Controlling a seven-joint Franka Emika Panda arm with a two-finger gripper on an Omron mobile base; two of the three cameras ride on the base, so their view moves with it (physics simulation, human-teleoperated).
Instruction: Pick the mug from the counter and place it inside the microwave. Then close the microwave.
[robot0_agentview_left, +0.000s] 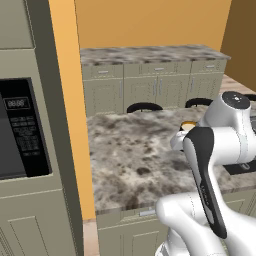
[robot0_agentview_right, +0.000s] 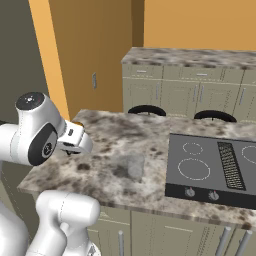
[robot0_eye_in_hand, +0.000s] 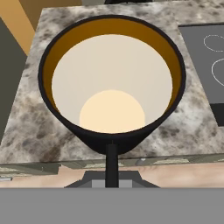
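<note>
- One mug (robot0_eye_in_hand: 111, 78), black outside, cream inside.
- One microwave (robot0_agentview_left: 20, 130) (partly cut off by the frame edge), with one button panel (robot0_agentview_left: 25, 132).
- One clear drinking glass (robot0_agentview_right: 134, 166) on the counter (robot0_agentview_right: 145, 135).
- One cooktop (robot0_agentview_right: 212, 167), with two front knobs (robot0_agentview_right: 190, 192).
- Two dark stool tops (robot0_agentview_right: 146, 110) behind the island.
- One back run of cabinets (robot0_agentview_right: 200, 90).

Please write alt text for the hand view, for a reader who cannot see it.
The end effector is shut on the handle of the black mug, seen from above with its cream inside. Below lie the mottled counter and a grey cooktop at right.
</note>
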